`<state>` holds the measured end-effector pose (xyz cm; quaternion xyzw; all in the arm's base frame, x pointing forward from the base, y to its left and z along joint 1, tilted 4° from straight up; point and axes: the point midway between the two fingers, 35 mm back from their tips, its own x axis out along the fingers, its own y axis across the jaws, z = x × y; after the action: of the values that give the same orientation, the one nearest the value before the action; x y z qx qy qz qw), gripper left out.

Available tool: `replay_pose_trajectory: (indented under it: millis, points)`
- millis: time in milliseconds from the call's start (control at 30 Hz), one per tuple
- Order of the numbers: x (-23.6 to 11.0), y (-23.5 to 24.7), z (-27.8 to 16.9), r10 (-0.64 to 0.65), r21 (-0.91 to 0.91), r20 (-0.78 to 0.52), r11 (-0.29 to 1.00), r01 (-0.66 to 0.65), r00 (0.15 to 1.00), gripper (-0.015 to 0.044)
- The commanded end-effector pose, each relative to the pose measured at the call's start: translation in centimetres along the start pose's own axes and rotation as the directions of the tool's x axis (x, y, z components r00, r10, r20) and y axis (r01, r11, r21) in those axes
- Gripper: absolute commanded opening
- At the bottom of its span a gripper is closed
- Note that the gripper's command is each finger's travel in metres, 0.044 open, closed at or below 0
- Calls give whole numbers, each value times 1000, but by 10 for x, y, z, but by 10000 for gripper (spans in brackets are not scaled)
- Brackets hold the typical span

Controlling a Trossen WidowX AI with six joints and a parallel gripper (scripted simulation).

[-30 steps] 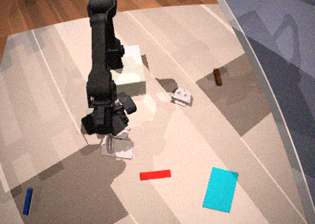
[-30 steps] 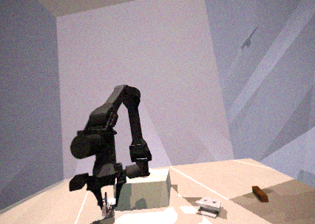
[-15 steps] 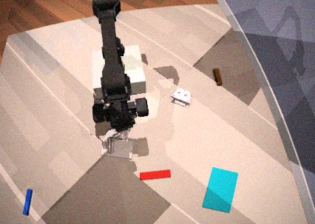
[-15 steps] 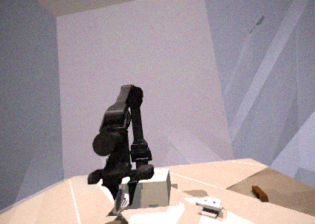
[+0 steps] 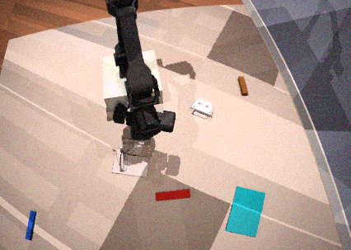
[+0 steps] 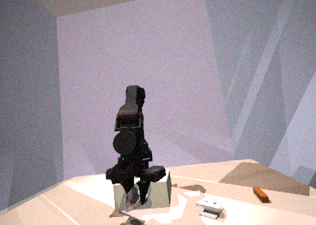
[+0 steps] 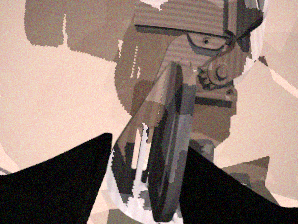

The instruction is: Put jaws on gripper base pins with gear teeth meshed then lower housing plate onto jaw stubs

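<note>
My gripper (image 7: pixel 144 146) (image 6: pixel 136 198) is shut on a grey, blade-shaped jaw (image 7: pixel 171 135) (image 6: pixel 132 200), which stands on edge between the fingertips. The gripper base (image 5: pixel 133 170) (image 7: pixel 180 22) lies on the table below and beside the gripper, partly in shadow. A second jaw (image 5: pixel 122 161) stands at its left side in the top view. A toothed round part (image 7: pixel 220 73) shows right of the held jaw's far end in the wrist view; whether they touch I cannot tell. The white housing plate (image 5: pixel 203 106) (image 6: pixel 210 203) lies apart, right of the arm.
A pale block (image 5: pixel 113 82) (image 6: pixel 161 192) is under the arm. An orange bar (image 5: pixel 243 86) (image 6: pixel 260 194) lies at the right. A red bar (image 5: pixel 173 195), a teal rectangle (image 5: pixel 245 211) and a blue bar (image 5: pixel 30 225) lie toward the lower side of the top view.
</note>
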<state>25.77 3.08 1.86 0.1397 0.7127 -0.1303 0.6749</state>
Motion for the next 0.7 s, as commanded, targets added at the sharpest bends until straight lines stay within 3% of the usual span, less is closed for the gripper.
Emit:
replay_pose_trajectory:
  millis: [0, 667]
  points:
    - [0, 1, -3, 6, 30, -1, 1000, -6, 1000, 134]
    - [0, 1, -3, 6, 80, -1, 997, -6, 1000, 134]
